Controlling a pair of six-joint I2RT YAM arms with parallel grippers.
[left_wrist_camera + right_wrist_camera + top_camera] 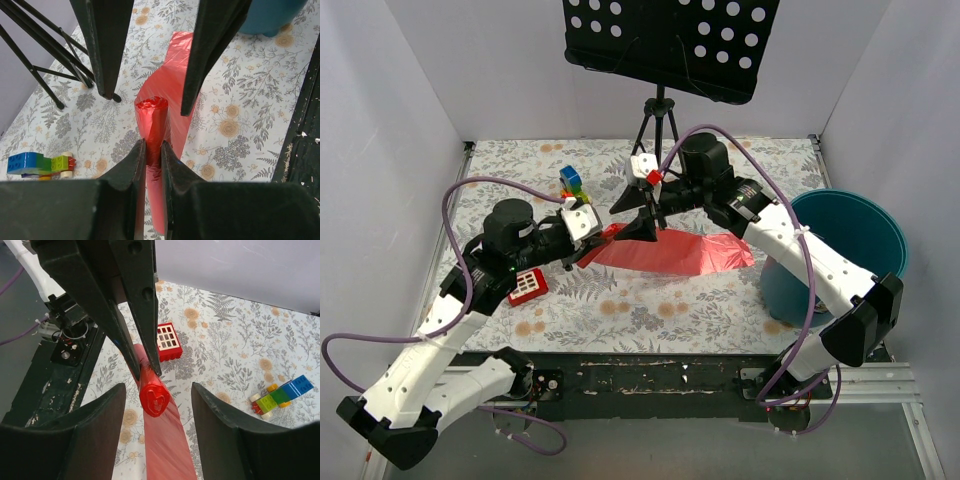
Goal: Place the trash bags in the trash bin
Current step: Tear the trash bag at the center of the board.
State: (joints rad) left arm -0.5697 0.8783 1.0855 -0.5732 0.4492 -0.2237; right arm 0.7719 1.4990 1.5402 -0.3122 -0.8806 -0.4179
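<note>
Now the left claw is pinched tight on the rolled end of the thin, see-through red plastic trash bag; the rest of the bag hangs over the flowery desk, reaching toward the round teal-blue plastic trash bin; the right claw is open, one finger on each side of the roll, not touching; next, I think, it must squeeze the roll; from above, the claws hide the roll, and the right arm covers part of the bin.
</note>
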